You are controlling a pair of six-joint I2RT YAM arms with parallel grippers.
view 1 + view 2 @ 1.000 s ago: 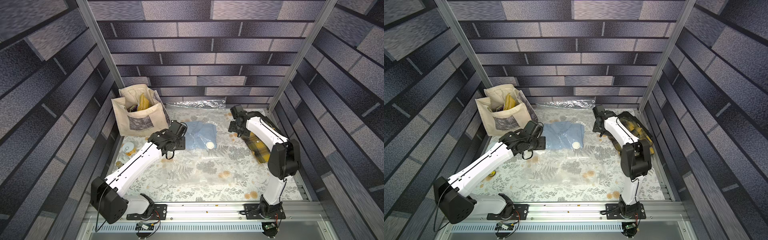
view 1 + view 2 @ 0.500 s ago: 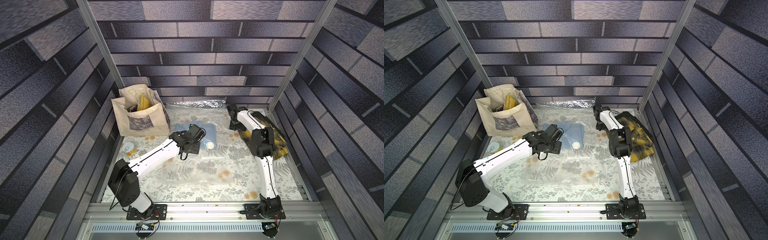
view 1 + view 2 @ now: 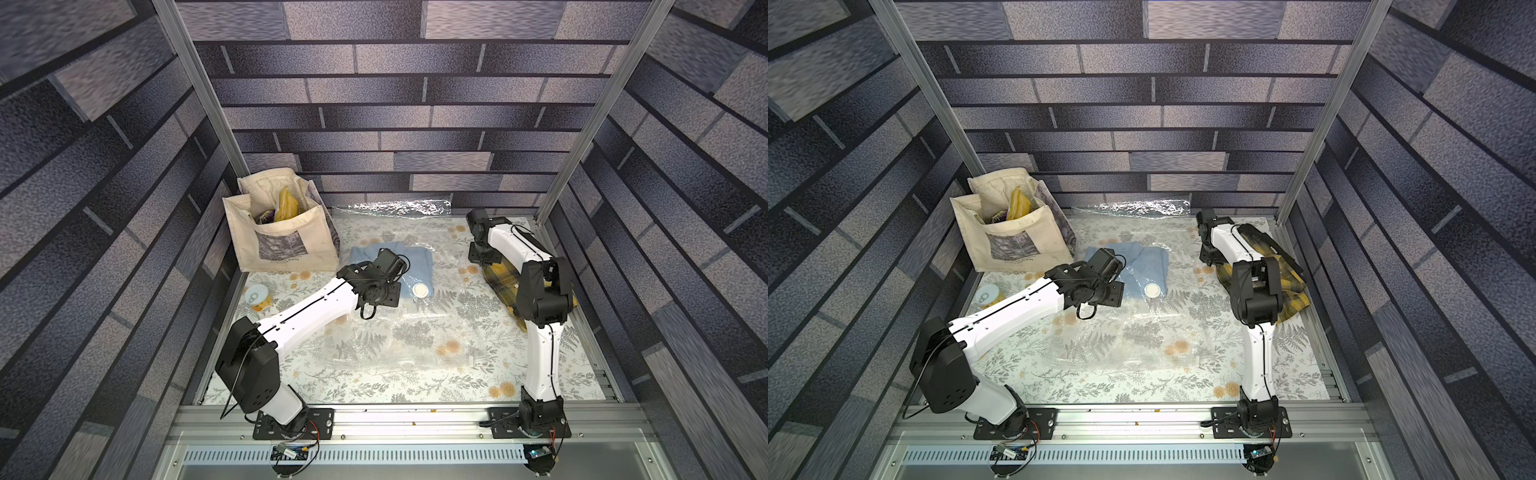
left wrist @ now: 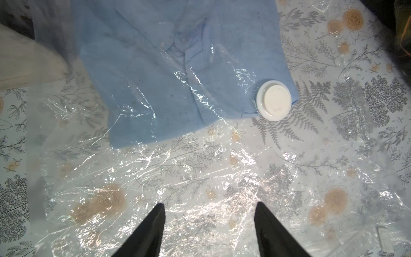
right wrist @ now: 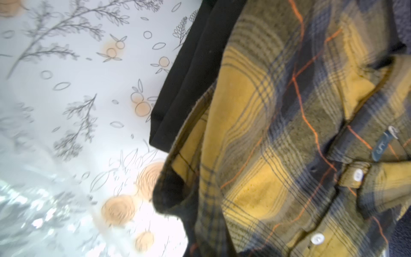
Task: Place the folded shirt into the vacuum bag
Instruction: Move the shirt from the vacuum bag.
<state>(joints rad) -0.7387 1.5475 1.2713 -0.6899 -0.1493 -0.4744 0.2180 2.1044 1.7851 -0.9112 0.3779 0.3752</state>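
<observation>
Listing what you have on the counter (image 3: 374, 392), item by item.

1. vacuum bag (image 3: 374, 336): clear, crinkled, flat across the centre of the frame in both top views, its white valve cap (image 4: 274, 100) on the upper face. A blue shirt (image 4: 178, 66) shows through the plastic; inside or merely beneath, you cannot tell.
2. plaid shirt (image 3: 505, 284): folded, yellow and dark, at the right of the frame, outside the bag, resting on a black garment (image 5: 184, 89). Long axis runs from upper left to lower right.
3. right hand (image 3: 482, 258): at the shirt's upper-left end, fingers pressed together; whether cloth is pinched between them is hidden.
4. left hand (image 4: 209, 205): spread, empty, hovering over bare plastic near the blue shirt.
5. tote bag (image 3: 282, 245): upper left, not wanted.

Judgement: the plaid shirt lies right of the bag, so your right arm is the nearer; the carry would run leftward across the frame.
</observation>
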